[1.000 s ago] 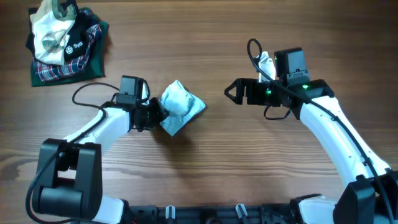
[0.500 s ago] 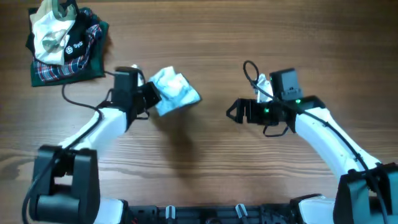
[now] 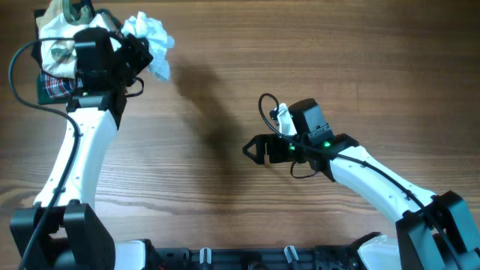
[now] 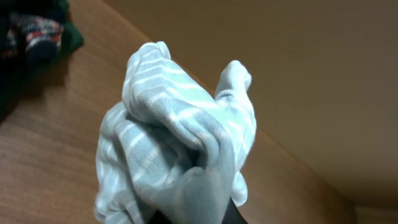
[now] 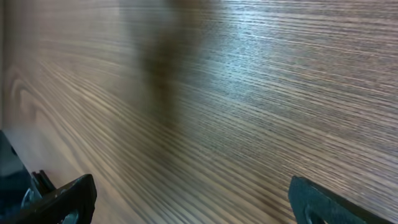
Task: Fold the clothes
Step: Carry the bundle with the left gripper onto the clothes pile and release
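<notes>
Left gripper [image 3: 139,51] is clamped on one garment, the clothes [image 3: 150,37], a pale blue piece with white stripes, bunched into a wrinkled ball. It is held up off the wooden table [image 3: 300,60] at the far left corner, just beside the single pile of other clothes [image 3: 54,52]. In the left wrist view the bundle [image 4: 180,143] fills the middle, its folds rising from the jaws at the bottom edge, and the dark pile [image 4: 31,37] shows at the upper left. Right gripper [image 3: 253,149], the second of the two, hangs near the table's middle, well apart from the garment. Both its fingers [image 5: 68,199] are spread wide, with nothing between them but bare wood.
</notes>
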Robot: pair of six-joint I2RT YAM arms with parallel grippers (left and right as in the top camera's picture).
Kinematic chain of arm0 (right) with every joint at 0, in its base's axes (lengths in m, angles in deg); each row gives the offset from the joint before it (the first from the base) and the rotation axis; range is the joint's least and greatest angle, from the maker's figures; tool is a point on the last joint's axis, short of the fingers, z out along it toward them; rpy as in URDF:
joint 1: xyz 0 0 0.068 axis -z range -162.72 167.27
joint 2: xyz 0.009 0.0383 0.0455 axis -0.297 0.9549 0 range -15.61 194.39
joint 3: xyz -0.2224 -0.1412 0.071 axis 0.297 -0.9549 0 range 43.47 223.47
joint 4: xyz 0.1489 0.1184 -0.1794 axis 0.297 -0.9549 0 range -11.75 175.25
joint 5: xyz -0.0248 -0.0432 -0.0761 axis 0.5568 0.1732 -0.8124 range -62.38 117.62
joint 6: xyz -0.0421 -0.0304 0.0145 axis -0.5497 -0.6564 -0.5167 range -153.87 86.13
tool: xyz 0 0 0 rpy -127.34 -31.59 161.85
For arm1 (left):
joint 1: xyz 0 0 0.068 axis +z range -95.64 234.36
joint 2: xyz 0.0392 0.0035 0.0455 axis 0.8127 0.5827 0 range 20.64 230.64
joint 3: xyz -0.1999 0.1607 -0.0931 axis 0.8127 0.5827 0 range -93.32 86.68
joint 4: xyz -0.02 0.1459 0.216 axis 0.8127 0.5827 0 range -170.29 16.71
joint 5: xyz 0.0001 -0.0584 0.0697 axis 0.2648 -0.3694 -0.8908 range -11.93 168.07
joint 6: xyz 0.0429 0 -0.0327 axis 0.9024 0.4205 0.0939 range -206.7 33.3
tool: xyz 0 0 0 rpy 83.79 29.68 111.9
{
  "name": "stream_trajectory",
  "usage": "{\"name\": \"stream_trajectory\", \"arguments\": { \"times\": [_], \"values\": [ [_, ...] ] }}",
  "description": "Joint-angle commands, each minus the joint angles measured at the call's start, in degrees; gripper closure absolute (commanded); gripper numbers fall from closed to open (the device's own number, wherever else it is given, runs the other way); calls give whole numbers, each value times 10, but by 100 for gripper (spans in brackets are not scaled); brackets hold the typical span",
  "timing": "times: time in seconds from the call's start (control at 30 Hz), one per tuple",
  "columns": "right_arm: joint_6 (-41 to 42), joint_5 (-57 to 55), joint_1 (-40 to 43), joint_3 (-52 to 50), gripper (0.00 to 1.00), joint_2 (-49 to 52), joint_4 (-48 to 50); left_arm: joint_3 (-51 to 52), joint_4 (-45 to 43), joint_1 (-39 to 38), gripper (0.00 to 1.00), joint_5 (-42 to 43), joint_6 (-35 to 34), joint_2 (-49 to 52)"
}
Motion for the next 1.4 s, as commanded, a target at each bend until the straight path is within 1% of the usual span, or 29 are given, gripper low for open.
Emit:
{"name": "stream_trajectory", "arguments": {
  "times": [0.0, 0.13, 0.37, 0.43, 0.53, 0.6, 0.63, 0.7, 0.77, 0.83, 0.87, 0.9, 0.97, 1.0, 1.07, 1.1, 1.13, 1.2, 1.27, 1.37],
  "values": [
    [10, -11, -2, -1, 0, -5, 5, -32, 4, 6, 96, -6, -1, -12],
    [10, -11, -2, -1, 0, -5, 4, -51, 4, 19, 96, -14, 1, -12],
    [10, -11, -2, -1, 0, -5, 7, -100, 3, 106, 96, -24, 12, -12],
    [10, -11, -2, -1, 0, -5, 6, -106, -3, 120, 96, -25, 12, -12],
    [10, -10, -2, -1, 0, -5, -2, -106, -62, 140, 96, -25, 12, -12],
    [10, -10, -2, -1, 1, -5, -11, -106, -117, 151, 96, -56, 12, -10],
    [10, -10, -2, -1, 0, -5, -21, -106, -155, 158, 96, -94, 12, -2],
    [10, -10, -2, -1, 0, -5, -30, -106, -194, 171, 96, -99, 12, 19],
    [10, -10, -2, -1, 1, -5, -35, -106, -231, 181, 96, -99, 11, 49],
    [10, -10, -2, -1, 0, -5, -35, -106, -309, 185, 96, -99, 9, 98],
    [10, -11, -2, -1, 0, -5, -35, -106, -352, 185, 96, -100, 1, 118],
    [10, -10, -2, -1, 0, -5, -35, -106, -376, 185, 96, -100, -6, 132],
    [10, -10, -2, -1, 0, -5, -35, -113, -442, 185, 96, -100, -37, 178],
    [10, -10, -2, -1, 0, -5, -35, -127, -452, 185, 96, -100, -48, 202],
    [10, -11, -2, -1, 0, -5, -35, -158, -452, 185, 96, -101, -62, 240],
    [10, -11, -2, -1, 0, -5, -34, -191, -452, 185, 96, -99, -86, 271],
    [10, -11, -2, -1, 0, -5, -33, -214, -451, 185, 96, -97, -96, 286],
    [10, -13, -2, -1, 0, -5, -32, -249, -450, 182, 96, -91, -96, 304],
    [10, -15, -2, -1, 0, -5, -23, -257, -417, 180, 96, -65, -96, 304],
    [10, -18, -2, -1, 0, -5, -6, -257, -329, 179, 96, -65, -96, 304]
  ]
}}
